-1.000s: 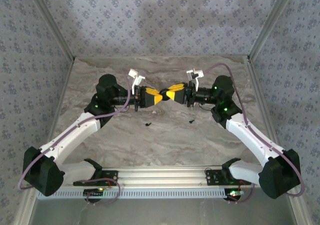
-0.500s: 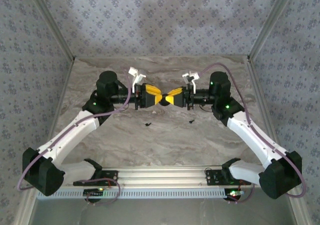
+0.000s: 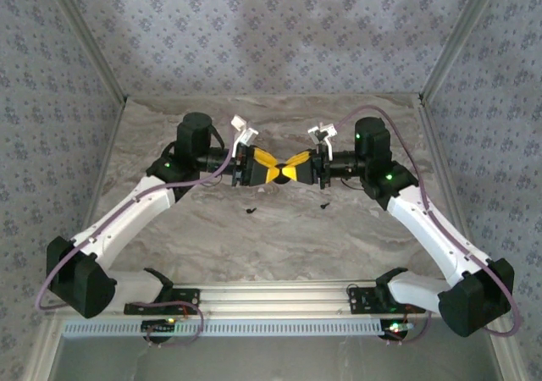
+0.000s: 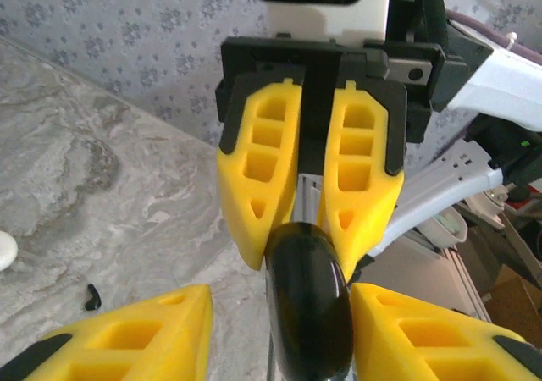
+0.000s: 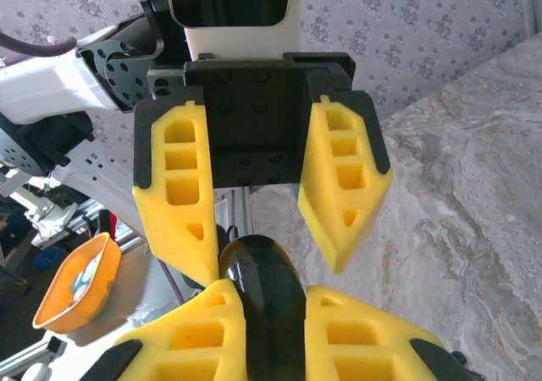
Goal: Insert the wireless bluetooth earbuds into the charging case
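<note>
Above mid-table, right gripper (image 4: 302,247) is pinching the black case (image 4: 309,309) while left gripper (image 5: 271,264) is hanging spread around it. Two black earbuds (image 3: 249,210) are lying on the table (image 3: 279,250) below. Risk: the glossy, rounded shell slipping or twisting out of that single hold and dropping.

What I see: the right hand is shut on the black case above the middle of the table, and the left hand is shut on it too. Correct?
Not quite. The left hand is open: the right wrist view shows its fingers spread, not clamping the black case. The right hand is shut on it above the middle of the table.
</note>
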Motion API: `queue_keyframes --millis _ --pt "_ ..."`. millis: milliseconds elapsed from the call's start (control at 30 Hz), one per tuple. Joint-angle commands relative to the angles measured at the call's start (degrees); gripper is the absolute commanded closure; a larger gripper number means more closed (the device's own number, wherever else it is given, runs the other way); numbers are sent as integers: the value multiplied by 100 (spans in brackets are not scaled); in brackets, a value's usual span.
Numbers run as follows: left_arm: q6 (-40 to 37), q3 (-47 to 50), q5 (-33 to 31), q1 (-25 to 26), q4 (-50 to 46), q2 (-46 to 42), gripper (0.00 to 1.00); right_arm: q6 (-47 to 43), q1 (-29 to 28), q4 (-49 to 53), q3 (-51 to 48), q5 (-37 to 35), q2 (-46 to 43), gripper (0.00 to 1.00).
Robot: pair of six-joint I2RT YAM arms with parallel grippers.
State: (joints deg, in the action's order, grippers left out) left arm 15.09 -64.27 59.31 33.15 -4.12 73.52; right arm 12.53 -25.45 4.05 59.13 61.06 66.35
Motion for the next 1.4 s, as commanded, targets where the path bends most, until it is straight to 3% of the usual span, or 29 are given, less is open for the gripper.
queue_keyframes --millis 0,100,300,400,500,633,867,1167,1367 --pt "-345 -284 248 53 -442 81 56 -168 39 155 275 275 23 83" --pt "-408 -314 272 61 -526 98 59 -172 48 155 312 292 61 83" --pt "-481 -332 271 70 -582 84 77 -181 49 180 371 330 99 81" --pt "-327 -225 94 64 -326 45 81 -147 91 138 268 179 3 66" --pt "337 99 -23 63 687 -44 83 212 232 -402 -127 -30 -246 46" --pt "1048 455 -209 69 1849 -133 84 1104 431 -1629 -792 -240 -594 39" --pt "1400 680 -350 101 2590 -276 85 2005 445 -2912 -1230 -323 -730 35" --pt "1401 644 -332 210 2688 -353 85 2188 418 -3243 -985 -145 -448 35" --pt "1391 613 -347 237 2692 -386 85 2211 324 -3381 -817 77 -290 45"
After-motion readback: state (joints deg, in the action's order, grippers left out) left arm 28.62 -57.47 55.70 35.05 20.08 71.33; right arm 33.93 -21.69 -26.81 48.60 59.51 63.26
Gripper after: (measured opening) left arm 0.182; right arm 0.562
